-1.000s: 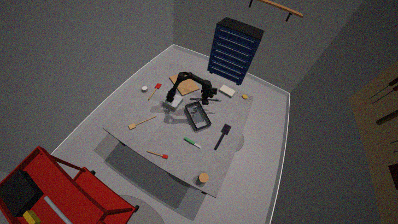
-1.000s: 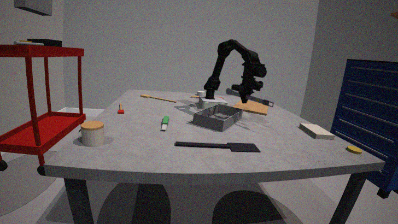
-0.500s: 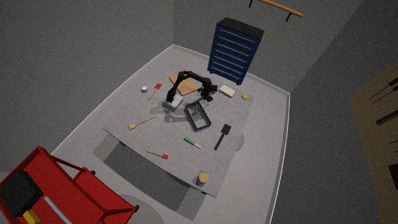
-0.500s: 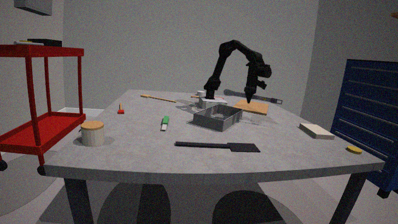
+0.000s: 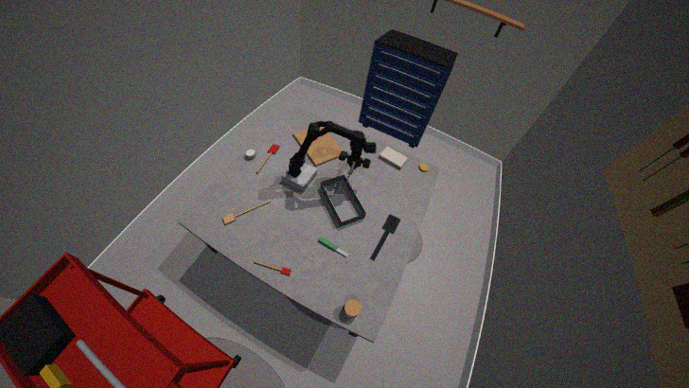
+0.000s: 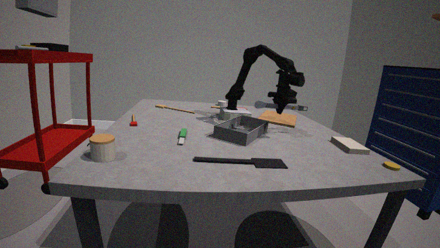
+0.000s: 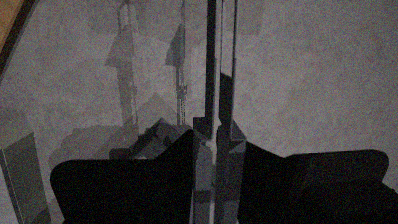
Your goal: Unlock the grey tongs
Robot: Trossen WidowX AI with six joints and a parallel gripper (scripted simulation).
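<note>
My gripper (image 5: pixel 354 164) (image 6: pixel 279 110) (image 7: pixel 205 136) is shut on the grey tongs (image 6: pixel 262 104) (image 7: pixel 211 75) and holds them above the table. They lie roughly level in the exterior view, sticking out on both sides of the fingers. Their arms stand close together in the wrist view; whether the lock is engaged cannot be seen. The roasting tin (image 5: pixel 355 218) (image 6: pixel 229 135) stands on the table without the tongs across it. The wooden board (image 5: pixel 327 149) (image 6: pixel 277 119) (image 7: pixel 6 25) lies flat beyond the tin, with nothing on it visible.
A pale block (image 5: pixel 393 158) (image 6: pixel 350 144) and a yellow disc (image 5: pixel 423 167) (image 6: pixel 391 166) lie on the cabinet side. A black spatula (image 5: pixel 391 223) (image 6: pixel 269 163), a green-handled tool (image 5: pixel 327 243) (image 6: pixel 183 133) and a wooden-lidded jar (image 5: pixel 352 308) (image 6: pixel 102 149) are farther from the arm.
</note>
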